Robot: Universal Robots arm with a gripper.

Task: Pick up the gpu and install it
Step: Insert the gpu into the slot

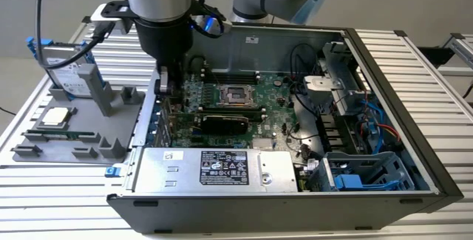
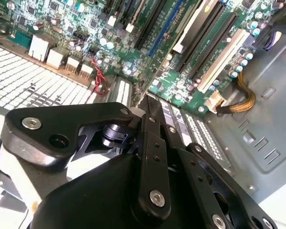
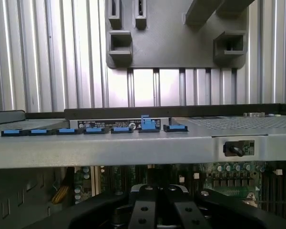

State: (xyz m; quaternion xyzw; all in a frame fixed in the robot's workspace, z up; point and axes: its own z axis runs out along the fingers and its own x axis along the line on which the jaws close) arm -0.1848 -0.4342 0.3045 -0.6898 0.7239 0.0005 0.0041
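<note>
The black end effector (image 1: pixel 164 85) hangs at the rear edge of the open dark grey computer case (image 1: pixel 384 112); its fingertips are hidden, so I cannot tell their spread. The green gpu card with black cooler (image 1: pixel 225 122) sits seated on the green motherboard (image 1: pixel 281 115).

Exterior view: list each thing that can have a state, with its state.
computer case, open, side panel off
gpu, standing inside the case
hard drive, propped upright in the grey holder
memory stick, lying in the holder
gripper, down at the case's edge
</note>
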